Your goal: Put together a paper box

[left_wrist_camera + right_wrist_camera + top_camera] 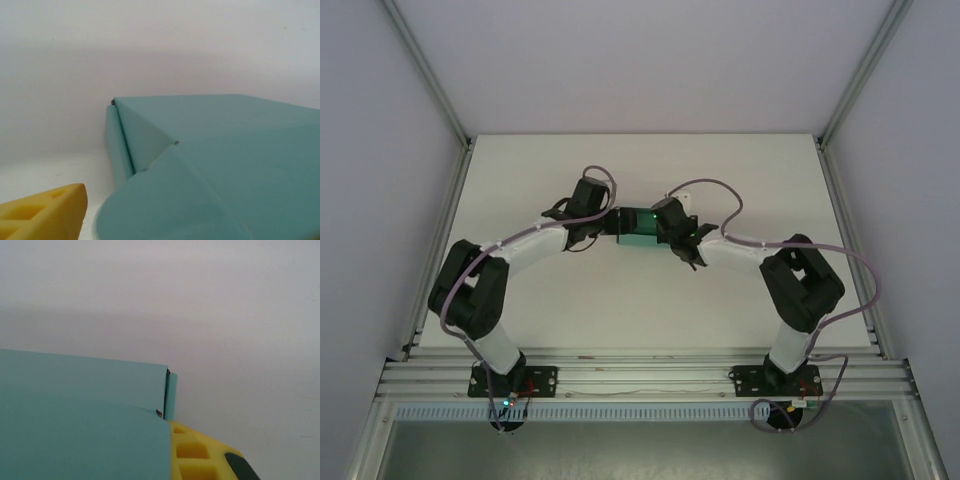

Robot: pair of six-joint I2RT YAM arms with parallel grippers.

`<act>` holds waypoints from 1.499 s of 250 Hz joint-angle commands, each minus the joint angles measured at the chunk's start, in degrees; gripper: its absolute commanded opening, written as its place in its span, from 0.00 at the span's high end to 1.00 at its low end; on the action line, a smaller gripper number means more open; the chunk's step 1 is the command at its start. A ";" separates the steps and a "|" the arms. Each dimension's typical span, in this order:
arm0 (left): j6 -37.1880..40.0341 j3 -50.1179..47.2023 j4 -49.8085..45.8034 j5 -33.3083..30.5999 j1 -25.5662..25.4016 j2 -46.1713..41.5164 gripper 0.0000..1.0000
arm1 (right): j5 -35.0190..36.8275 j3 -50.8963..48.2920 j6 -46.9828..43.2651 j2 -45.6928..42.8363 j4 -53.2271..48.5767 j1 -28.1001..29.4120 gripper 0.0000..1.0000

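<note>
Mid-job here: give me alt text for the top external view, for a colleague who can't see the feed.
A small teal paper box is at mid-table, flanked by the left gripper at its left end and the right gripper at its right end. The left arm and right arm arc inward from the near edge of the white table.

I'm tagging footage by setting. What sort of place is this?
Likely a robotics lab test cell: two arms bolted to a rail at the edge of a white table, enclosed by plain white walls on an aluminium frame.
</note>
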 commanded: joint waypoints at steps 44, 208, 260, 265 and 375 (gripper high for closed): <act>-0.84 -0.49 -5.87 -4.41 -0.22 -10.61 0.00 | 1.04 -4.26 -3.30 -0.36 -1.06 1.14 1.00; -8.55 9.38 -0.88 9.53 6.86 10.93 0.20 | 5.02 -7.96 -8.81 0.30 6.53 4.53 0.97; -11.85 0.29 8.39 12.93 6.65 10.42 0.30 | 4.26 -9.51 -7.28 -1.09 7.99 5.06 0.93; -12.16 -0.45 9.34 13.27 6.61 10.40 0.31 | 3.92 -9.67 -7.14 -1.38 8.04 5.19 0.92; -12.18 -6.22 12.71 13.29 5.34 10.87 0.46 | 1.14 -16.15 -3.71 -10.10 8.65 7.74 0.55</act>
